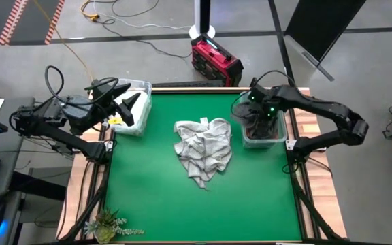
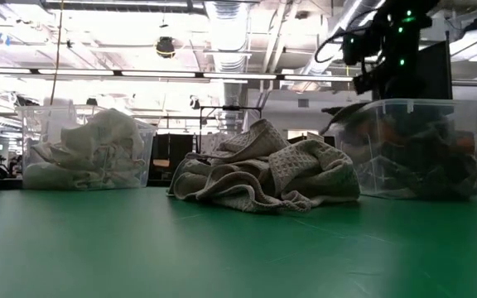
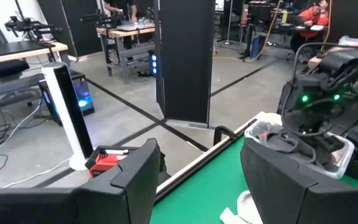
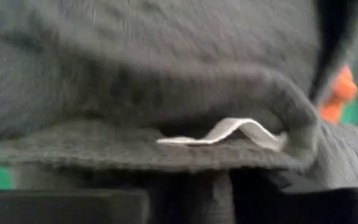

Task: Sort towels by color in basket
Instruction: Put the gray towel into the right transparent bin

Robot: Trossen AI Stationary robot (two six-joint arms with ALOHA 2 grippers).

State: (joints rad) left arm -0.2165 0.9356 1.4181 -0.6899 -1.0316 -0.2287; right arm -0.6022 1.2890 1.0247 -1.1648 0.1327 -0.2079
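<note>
Reaching down into the clear bin (image 1: 263, 138) at the table's right side, the right gripper (image 1: 257, 122) is buried among dark towels; its wrist view is filled by a dark grey towel (image 4: 166, 81) pressed close against the camera, with a white tag (image 4: 229, 132) and a bit of orange cloth (image 4: 337, 93) at the edge. Whether its fingers are closed on anything cannot be told. The left gripper (image 1: 129, 103) hangs over the other clear bin (image 1: 141, 88) at the left side, which holds white towels (image 2: 89, 149); its 2 fingers (image 3: 129, 180) stand wide apart and hold nothing. Between the 2 bins, well apart from both grippers, a crumpled heap of light grey towels (image 1: 204, 146) lies mid-table on the green table (image 1: 155, 197).
</note>
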